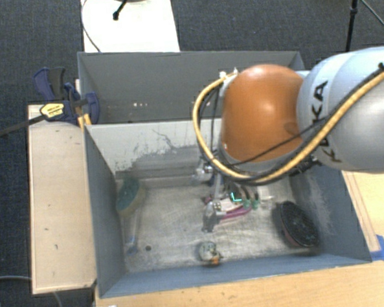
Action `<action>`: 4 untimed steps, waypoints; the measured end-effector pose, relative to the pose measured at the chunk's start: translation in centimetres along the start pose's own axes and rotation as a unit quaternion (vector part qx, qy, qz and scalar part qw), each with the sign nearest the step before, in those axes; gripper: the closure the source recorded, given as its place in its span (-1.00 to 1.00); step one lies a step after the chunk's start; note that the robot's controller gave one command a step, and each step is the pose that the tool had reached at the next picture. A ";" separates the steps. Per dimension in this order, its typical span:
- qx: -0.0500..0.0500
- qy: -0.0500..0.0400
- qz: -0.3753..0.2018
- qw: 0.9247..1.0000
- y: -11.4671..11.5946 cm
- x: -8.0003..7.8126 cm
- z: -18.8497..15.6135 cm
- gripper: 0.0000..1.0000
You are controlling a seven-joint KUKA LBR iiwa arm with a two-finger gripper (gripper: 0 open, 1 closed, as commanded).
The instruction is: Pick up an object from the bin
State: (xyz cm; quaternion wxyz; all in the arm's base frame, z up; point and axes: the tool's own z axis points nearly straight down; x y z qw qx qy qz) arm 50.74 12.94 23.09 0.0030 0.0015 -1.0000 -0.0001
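My gripper [212, 214] low over the floor at the middle of the grey bin [146, 152], open or closed I cannot tell, small pink-and-green item [237, 207] just right of it, black round brush [297, 224] farther right, green scrubber [126, 194] at left, small round trinket [209, 251] by the near wall.

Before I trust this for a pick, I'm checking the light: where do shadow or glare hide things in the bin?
Camera view: shadow under the arm darkens the right side of the bin, where the black round thing nearly merges with it; a pale sheen lies on the floor's middle, left of the gripper; the orange wrist cover carries a soft highlight, no hard glare.
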 end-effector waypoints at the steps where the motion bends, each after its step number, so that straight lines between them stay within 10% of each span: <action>1: 0.001 -0.001 0.042 0.999 -7.1 -2.2 8.1 -1.00; 2: -0.001 -0.006 0.030 1.000 -10.8 -4.9 15.9 -1.00; 3: -0.002 -0.009 0.031 0.999 -10.6 -5.1 15.6 1.00; 4: 0.000 -0.008 0.003 1.000 -12.0 -4.7 -2.1 1.00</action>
